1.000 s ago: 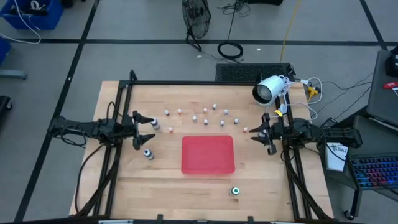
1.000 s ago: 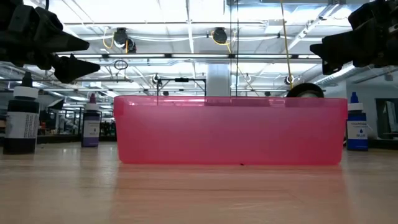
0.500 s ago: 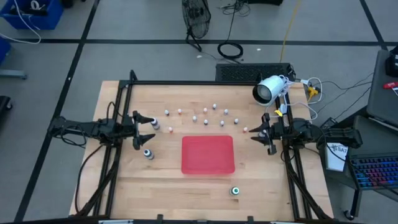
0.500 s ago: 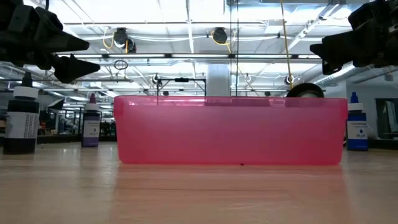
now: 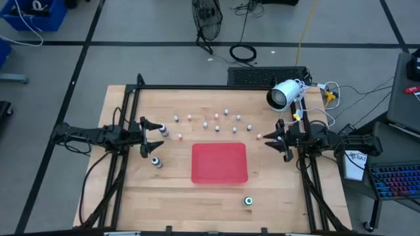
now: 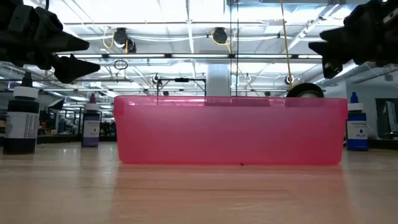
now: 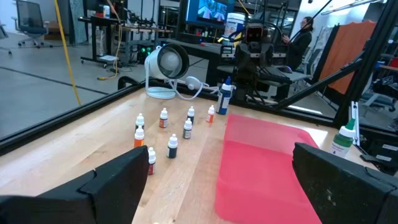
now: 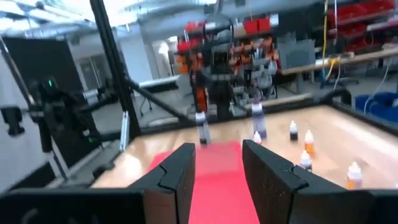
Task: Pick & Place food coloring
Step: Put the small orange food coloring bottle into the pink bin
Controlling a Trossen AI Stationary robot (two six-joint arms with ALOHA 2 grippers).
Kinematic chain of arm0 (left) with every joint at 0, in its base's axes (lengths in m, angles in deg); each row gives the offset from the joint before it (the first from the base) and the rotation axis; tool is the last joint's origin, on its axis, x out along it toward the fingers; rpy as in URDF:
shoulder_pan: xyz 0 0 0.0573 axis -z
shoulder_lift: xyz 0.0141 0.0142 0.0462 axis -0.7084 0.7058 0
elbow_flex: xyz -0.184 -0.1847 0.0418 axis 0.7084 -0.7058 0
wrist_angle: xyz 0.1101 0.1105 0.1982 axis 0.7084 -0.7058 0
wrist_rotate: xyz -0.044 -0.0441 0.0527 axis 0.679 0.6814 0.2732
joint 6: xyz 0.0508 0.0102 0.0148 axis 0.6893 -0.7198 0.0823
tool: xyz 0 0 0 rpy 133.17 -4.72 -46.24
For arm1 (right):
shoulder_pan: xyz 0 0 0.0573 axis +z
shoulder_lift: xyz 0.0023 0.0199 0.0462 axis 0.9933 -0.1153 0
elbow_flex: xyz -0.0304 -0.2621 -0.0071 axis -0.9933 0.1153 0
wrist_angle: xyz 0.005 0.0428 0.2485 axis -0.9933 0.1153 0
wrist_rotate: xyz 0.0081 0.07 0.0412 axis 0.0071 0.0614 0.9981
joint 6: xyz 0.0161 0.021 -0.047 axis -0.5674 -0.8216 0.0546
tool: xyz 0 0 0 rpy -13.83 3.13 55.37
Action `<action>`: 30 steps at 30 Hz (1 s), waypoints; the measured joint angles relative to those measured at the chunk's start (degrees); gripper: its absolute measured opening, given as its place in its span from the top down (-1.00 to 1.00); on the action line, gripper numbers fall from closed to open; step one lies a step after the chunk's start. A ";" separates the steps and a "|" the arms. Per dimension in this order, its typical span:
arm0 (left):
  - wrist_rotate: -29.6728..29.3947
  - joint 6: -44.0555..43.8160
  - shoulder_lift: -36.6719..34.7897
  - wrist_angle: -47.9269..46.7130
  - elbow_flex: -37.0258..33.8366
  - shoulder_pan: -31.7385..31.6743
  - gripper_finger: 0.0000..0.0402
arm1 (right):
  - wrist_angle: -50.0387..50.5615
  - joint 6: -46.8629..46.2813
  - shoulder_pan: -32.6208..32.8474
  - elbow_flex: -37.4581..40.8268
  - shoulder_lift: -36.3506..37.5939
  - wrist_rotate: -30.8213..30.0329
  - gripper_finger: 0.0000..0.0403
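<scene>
Red tray (image 5: 219,162) sits central so both empty grippers, left (image 5: 153,136) wide, right (image 5: 273,139) narrowly parted, can reach the bottles (image 5: 216,120).

robotics lab / workshop floor — open ceiling with strip lights and hanging cable reels (image 6: 121,38), grey floor marked with dark tape lines (image 5: 164,43). wooden bench (image 5: 197,196) in a black metal frame, desks with monitors (image 7: 208,9) and office chairs (image 7: 28,15) behind, red parts bins (image 8: 348,9) on shelving, a keyboard (image 5: 397,180) beside the rig.
</scene>
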 joint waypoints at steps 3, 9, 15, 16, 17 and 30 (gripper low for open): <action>-0.01 0.01 0.01 0.00 0.00 -0.01 -0.95 | -5.01 -0.28 -0.02 0.02 0.02 -1.48 0.38; 0.00 0.01 0.00 0.09 0.00 0.00 -0.95 | 5.27 1.43 0.08 -10.09 -4.58 -10.25 0.38; 0.03 0.00 0.02 -0.11 0.00 -0.01 -0.95 | 29.64 1.16 0.15 -32.62 -28.79 -19.29 0.37; 0.03 0.00 0.01 -0.04 0.00 -0.01 -0.95 | 33.66 1.28 -0.04 -37.23 -34.20 -19.26 0.36; 0.03 0.01 0.00 0.00 0.00 0.00 -0.95 | 38.13 1.31 -0.29 -41.90 -39.50 -19.21 0.33; -0.16 0.01 0.00 -0.02 0.00 0.00 -0.95 | 73.53 3.80 -6.34 -66.75 -84.03 -19.03 -0.21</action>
